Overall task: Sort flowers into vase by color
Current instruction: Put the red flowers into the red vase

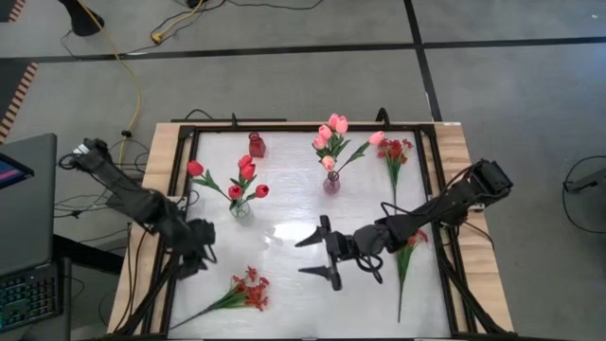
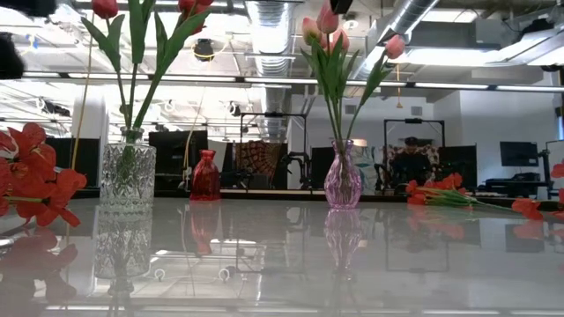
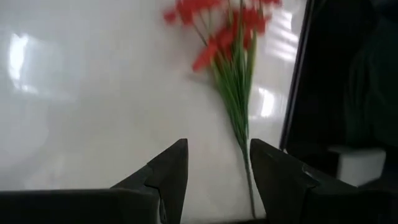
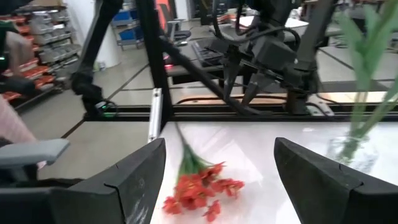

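The left gripper (image 1: 199, 248), fingers apart and empty, hangs near the table's front-left corner. A red spray (image 1: 248, 289) lies just in front of it, its stem pointing at that corner. The right gripper (image 1: 320, 253) is wide open, farther away. Three vases; three loose sprays.

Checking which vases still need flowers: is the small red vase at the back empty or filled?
Empty. The red vase stands upright with no stems rising from its neck.
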